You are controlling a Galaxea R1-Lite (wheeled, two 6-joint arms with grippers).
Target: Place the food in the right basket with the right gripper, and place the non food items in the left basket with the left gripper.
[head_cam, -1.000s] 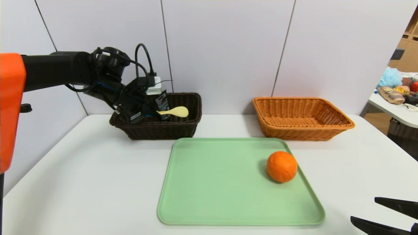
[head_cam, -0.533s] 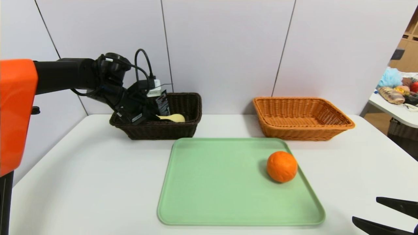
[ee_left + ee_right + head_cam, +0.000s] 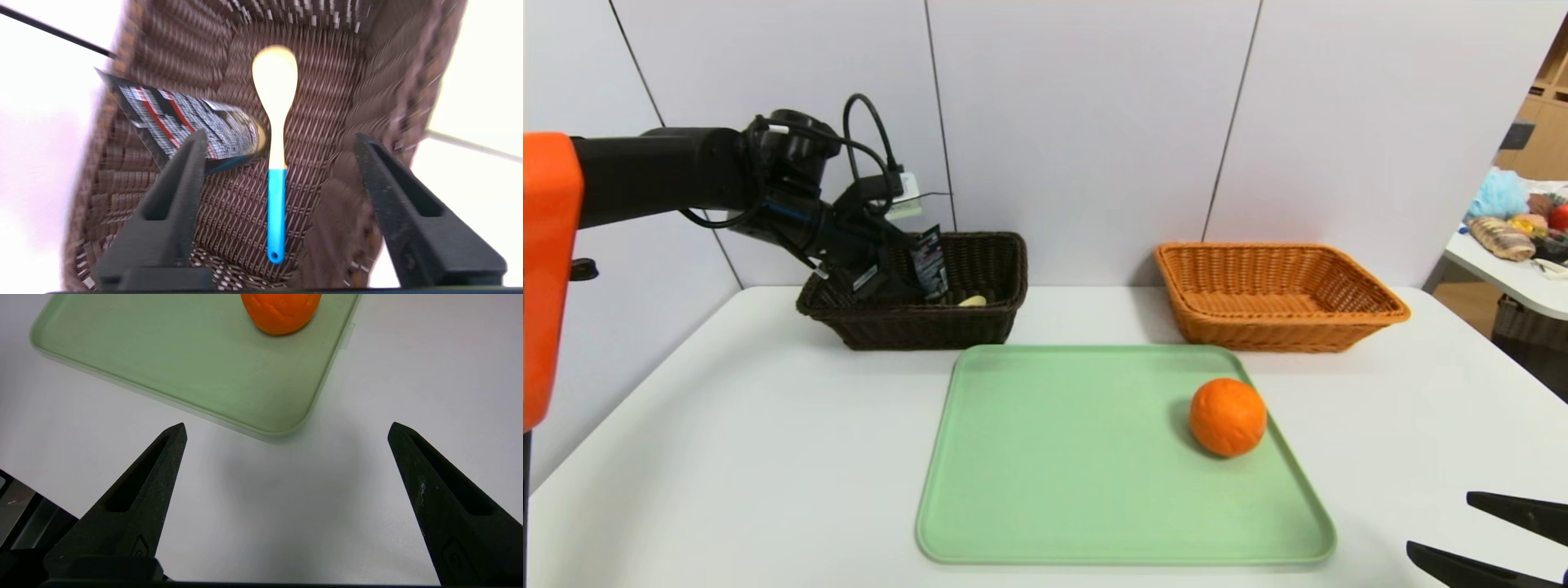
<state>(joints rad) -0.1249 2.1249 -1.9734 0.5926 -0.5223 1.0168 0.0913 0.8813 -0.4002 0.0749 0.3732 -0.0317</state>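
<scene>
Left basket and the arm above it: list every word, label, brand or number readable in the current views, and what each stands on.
No text can be quoted.
Squeeze tube: white and red print, too blurred to read.
Left arm: pale stickers, print too small to read.
Spoon: no print seen.

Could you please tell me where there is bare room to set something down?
The green tray left of the orange; the table left of that tray. Crowded: the dark basket, under the left tool.
</scene>
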